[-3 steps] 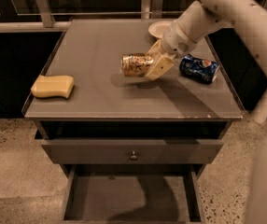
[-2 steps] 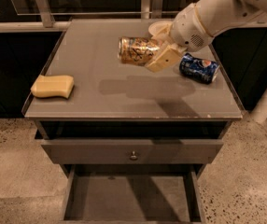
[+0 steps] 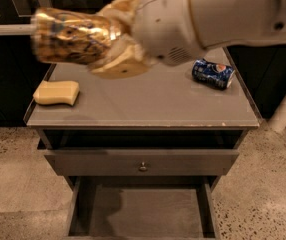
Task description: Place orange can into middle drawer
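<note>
The orange can [image 3: 72, 36] lies on its side in the air, high above the cabinet's left half and close to the camera. My gripper [image 3: 112, 38] is shut on its right end, with one cream finger [image 3: 119, 6] above it and one below. The middle drawer [image 3: 143, 215] is pulled out at the bottom of the view. Its flat grey floor is bare and lies well below and in front of the can.
A blue Pepsi can [image 3: 213, 73] lies on the cabinet top [image 3: 148, 101] at the right. A yellow sponge [image 3: 57, 92] sits at the left. A shut grey drawer front with a small knob [image 3: 142, 166] is above the open drawer. My white arm fills the upper right.
My gripper has lifted the orange can off the cabinet top and carried it up and to the left, toward the camera. The Pepsi can and sponge have not moved.
</note>
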Controlling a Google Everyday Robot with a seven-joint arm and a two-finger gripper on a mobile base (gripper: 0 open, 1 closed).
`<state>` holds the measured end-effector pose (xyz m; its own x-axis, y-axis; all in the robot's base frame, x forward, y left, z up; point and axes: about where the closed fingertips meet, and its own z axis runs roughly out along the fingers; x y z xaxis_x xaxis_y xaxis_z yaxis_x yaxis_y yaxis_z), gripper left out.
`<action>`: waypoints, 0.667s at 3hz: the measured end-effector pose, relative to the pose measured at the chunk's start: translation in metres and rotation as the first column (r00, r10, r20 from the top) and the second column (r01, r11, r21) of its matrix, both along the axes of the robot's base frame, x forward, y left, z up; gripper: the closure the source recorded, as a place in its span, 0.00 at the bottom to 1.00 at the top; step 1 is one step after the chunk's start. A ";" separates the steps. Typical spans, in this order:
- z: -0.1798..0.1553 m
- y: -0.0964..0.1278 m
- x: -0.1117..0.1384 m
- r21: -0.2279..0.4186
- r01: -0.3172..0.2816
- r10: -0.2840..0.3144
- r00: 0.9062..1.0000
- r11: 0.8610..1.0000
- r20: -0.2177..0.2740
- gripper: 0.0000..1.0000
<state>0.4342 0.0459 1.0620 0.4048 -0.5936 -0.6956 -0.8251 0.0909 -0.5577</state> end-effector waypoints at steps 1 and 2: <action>0.007 0.038 -0.038 -0.022 0.003 -0.001 0.996 1.000 0.085 1.00; -0.023 0.021 -0.044 0.008 0.067 -0.068 0.997 0.998 0.042 1.00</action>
